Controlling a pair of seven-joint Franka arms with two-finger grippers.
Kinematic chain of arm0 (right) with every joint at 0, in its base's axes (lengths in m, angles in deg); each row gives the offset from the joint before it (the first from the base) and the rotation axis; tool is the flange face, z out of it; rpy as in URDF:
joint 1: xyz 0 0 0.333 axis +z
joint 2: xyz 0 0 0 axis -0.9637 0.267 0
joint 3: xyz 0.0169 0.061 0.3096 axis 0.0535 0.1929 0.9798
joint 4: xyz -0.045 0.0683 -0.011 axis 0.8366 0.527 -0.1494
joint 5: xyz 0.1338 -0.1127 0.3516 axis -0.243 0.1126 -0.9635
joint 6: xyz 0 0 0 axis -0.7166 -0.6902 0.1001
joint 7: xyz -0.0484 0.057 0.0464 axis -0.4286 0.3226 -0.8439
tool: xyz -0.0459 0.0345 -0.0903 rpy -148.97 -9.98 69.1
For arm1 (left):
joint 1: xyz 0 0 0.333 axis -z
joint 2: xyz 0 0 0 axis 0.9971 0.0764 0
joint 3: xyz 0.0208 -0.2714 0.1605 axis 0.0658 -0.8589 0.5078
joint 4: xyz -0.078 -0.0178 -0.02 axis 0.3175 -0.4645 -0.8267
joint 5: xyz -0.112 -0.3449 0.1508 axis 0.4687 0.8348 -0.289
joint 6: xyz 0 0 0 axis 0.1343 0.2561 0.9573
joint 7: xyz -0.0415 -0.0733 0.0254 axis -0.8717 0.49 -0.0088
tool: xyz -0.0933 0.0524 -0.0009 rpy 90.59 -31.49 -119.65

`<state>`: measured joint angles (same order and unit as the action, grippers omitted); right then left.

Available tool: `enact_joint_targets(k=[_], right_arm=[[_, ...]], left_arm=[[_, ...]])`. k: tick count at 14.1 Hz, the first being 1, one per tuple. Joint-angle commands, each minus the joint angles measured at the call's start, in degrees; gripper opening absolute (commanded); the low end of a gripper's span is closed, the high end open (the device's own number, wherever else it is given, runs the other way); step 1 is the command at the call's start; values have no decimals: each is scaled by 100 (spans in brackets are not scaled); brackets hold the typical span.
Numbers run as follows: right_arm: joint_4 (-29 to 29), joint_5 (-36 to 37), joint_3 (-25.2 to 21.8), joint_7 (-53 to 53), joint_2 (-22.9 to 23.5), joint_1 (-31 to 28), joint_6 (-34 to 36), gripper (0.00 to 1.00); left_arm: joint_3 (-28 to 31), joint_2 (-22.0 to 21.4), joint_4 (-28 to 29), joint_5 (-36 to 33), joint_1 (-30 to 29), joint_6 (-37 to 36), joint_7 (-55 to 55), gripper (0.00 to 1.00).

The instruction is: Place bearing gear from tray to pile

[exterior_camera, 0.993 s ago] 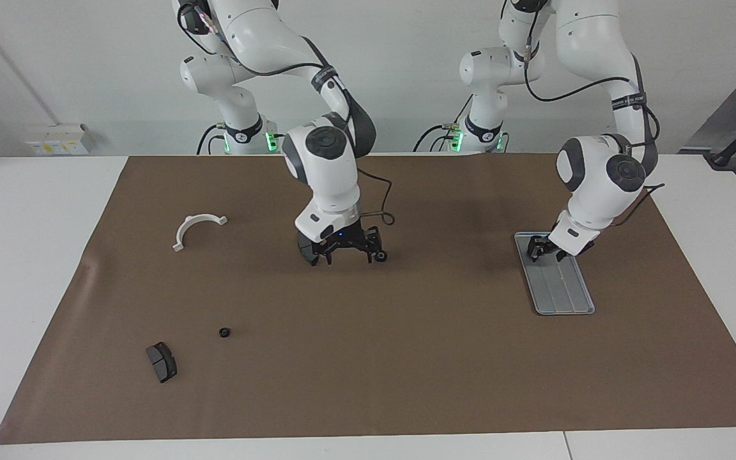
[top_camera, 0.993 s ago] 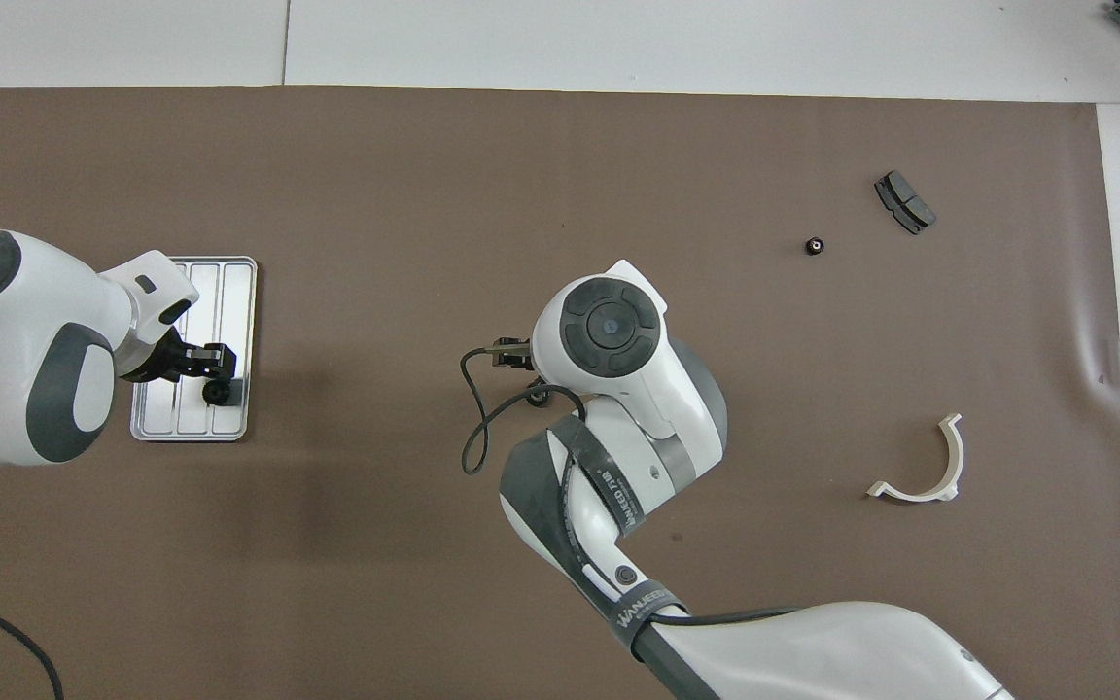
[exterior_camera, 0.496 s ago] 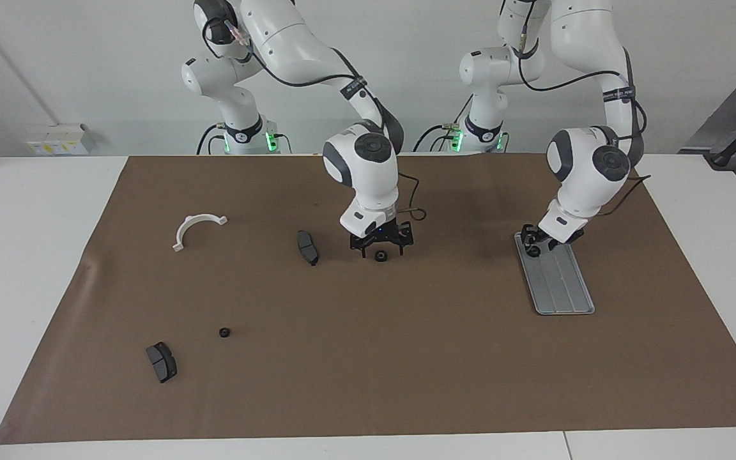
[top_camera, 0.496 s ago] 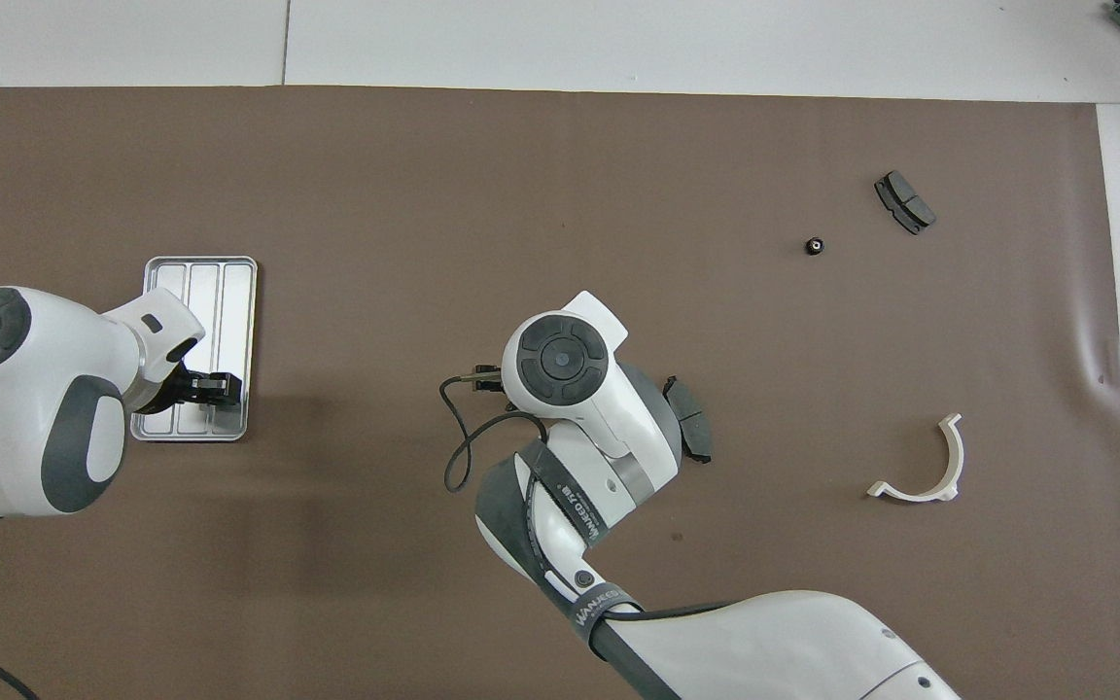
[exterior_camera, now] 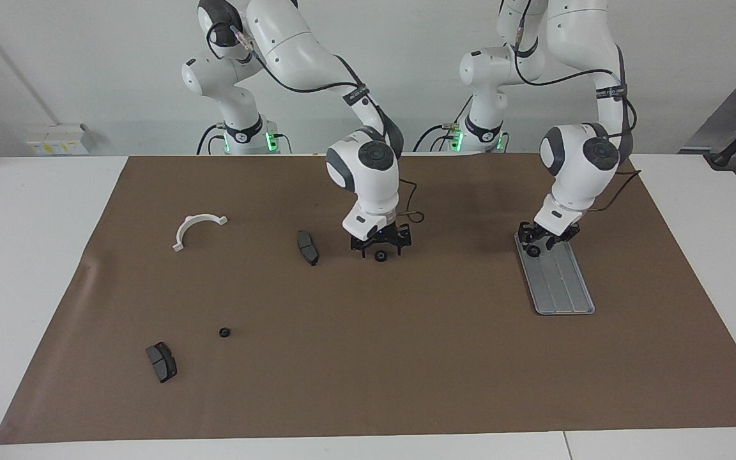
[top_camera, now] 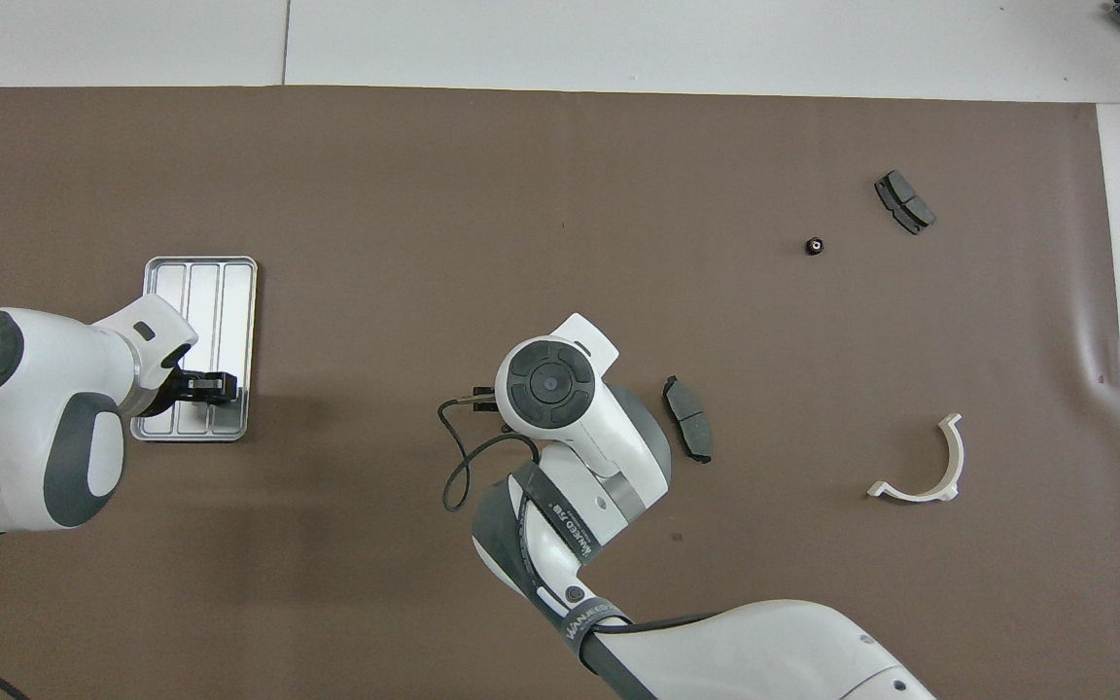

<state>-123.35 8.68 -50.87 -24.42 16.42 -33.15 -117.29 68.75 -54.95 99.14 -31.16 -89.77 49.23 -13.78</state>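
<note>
Left gripper (exterior_camera: 536,243) over the robot-side end of the tray (exterior_camera: 559,281), open around a small black gear (exterior_camera: 533,251). Right gripper (exterior_camera: 381,248) spread wide just above another gear (exterior_camera: 380,257) mid-mat, beside a grey pad (exterior_camera: 308,247). Third gear (exterior_camera: 224,332) well apart, near another pad (exterior_camera: 161,361).

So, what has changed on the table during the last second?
The right pincer slid toward the left arm's end, uncovering a dark grey pad, and now stands open astride a black gear that did not move. The left pincer drew slightly toward the robots over the near end of the tray. The tray, white bracket, farther pad and small gear stayed put.
</note>
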Motion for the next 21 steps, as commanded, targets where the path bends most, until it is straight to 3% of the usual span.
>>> enact_joint_targets(k=[1, 3, 6, 7, 8, 9, 10, 15, 21], right_arm=[[-136, 74, -13, 164, -63, 12, -106, 78], [-154, 74, -13, 164, -54, 3, -141, 68], [-136, 74, -13, 172, -46, 3, -168, 62], [-136, 83, -22, 172, -46, 3, -168, 55], [-136, 83, -22, 172, -46, 3, -168, 39], [-136, 74, -22, 303, -46, 3, -168, 8], [-119, 83, -13, 461, -46, 3, -168, 0], [-31, 215, -31, 489, -159, -58, 69, 0], [-22, 241, -40, -423, -1231, -1146, 1272, 0]], left_arm=[[-43, -198, 358, -14, -69, 376, -179, 60], [-43, -207, 464, -14, -51, 613, -381, 58], [-43, -207, 473, -14, 1, 623, -592, 57], [-43, -207, 473, -14, 10, 623, -601, 55], [-43, -207, 473, -14, 10, 623, -601, 52], [-43, -207, 473, -14, 10, 623, -610, 50], [-43, -207, 481, -14, 10, 614, -610, 47], [-43, -207, 473, -14, 10, 605, -610, 35], [-61, -172, 324, -14, 10, 579, -592, 14]])
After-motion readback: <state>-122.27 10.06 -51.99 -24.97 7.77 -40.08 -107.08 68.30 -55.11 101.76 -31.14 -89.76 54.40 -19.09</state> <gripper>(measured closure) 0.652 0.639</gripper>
